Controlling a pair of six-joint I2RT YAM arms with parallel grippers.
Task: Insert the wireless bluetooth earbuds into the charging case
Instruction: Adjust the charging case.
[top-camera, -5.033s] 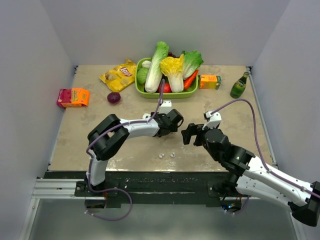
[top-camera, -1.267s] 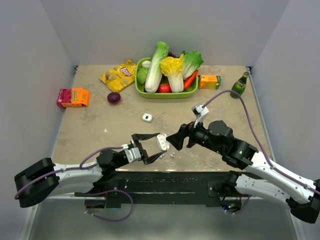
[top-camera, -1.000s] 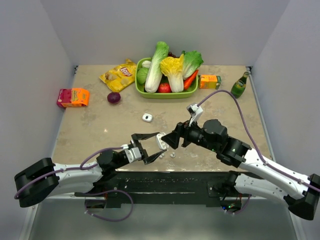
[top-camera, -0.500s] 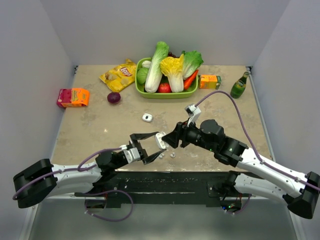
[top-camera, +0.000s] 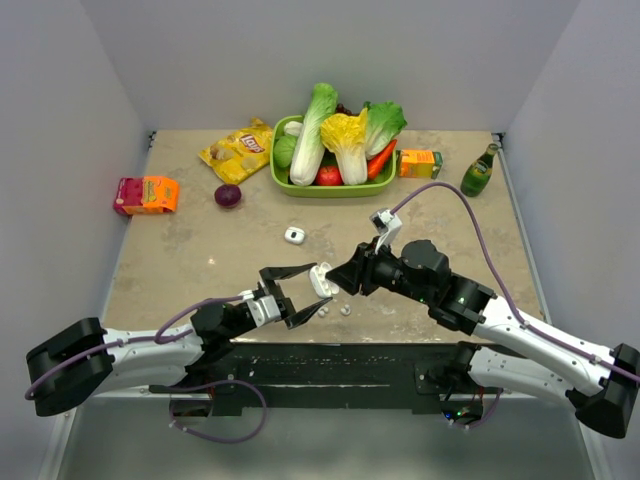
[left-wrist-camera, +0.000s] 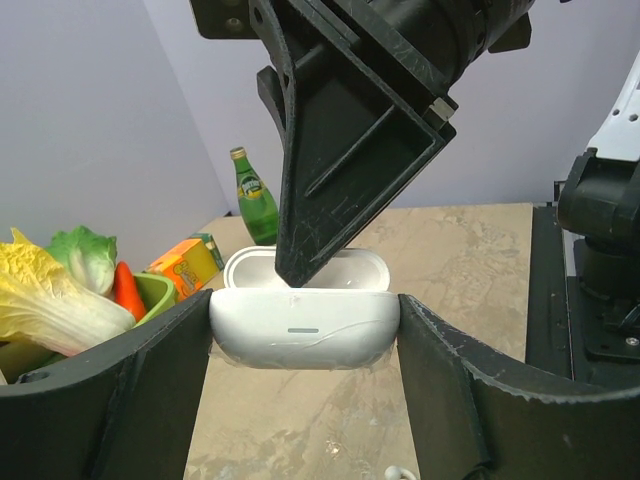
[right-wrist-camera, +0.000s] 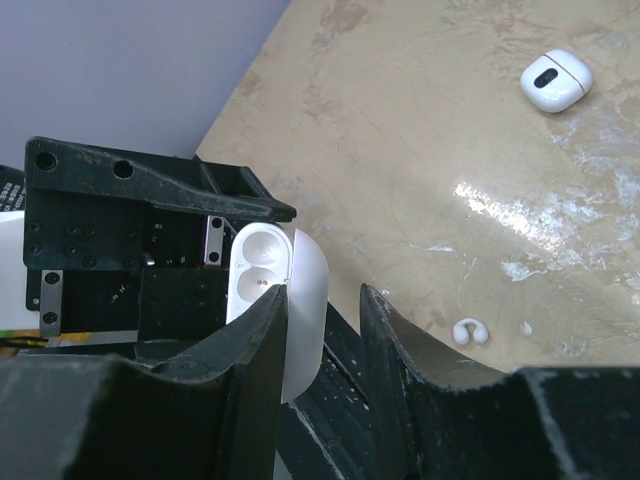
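Observation:
My left gripper is shut on the white charging case, holding it by its ends above the table's near edge. The lid stands open, and two empty wells show inside. My right gripper straddles the lid. One of its fingers sits in the case's mouth against the lid's inner face. The other stands off the lid's outer face with a gap, so these jaws are open. Two white earbuds lie on the table below the case; one earbud shows in the right wrist view.
A second small white case lies mid-table. At the back stand a green basket of vegetables, a chips bag, a purple onion, a juice box and a green bottle. A red-orange box sits far left.
My right gripper has moved left onto the case's open lid, and its jaws have narrowed around it. The left gripper and the case have moved up and across.

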